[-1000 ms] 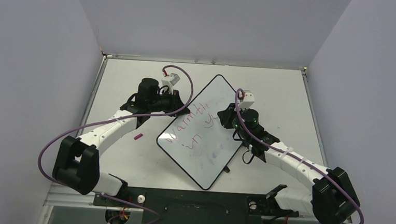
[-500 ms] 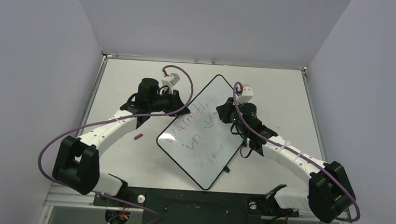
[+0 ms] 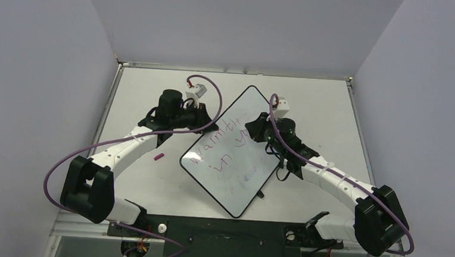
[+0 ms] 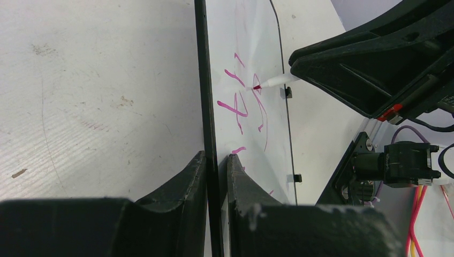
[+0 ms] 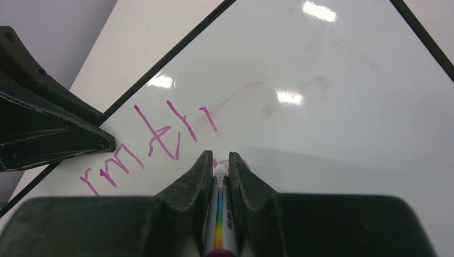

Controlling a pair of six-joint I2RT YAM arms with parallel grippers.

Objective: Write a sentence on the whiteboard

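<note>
While the whiteboard (image 3: 242, 192) lies at a diagonal on the table (image 3: 156, 88) between the 2 arms, the left hand (image 4: 215, 176) is pinched tight on its thin black rim along the far left edge, 2 fingers squeezing the rim with no gap showing. Over on the other side, the right hand (image 5: 220, 160) is clamped around a marker (image 5: 219, 214), the barrel wedged snugly between both fingers with only the white nose poking out. And look at that tip: in the left wrist view it sits right on the glossy surface, touching a fresh pink stroke! The sentence (image 3: 224, 146) runs across the middle of the board in magenta, 2 lines visible from above, the upper reading roughly "warmth", the lower starting with "in" and a few more letters under the right hand. Faint old smudges show nearer the bottom corner. A small magenta object (image 3: 159, 157) rests on the table, just left of the board and apart from it.
</note>
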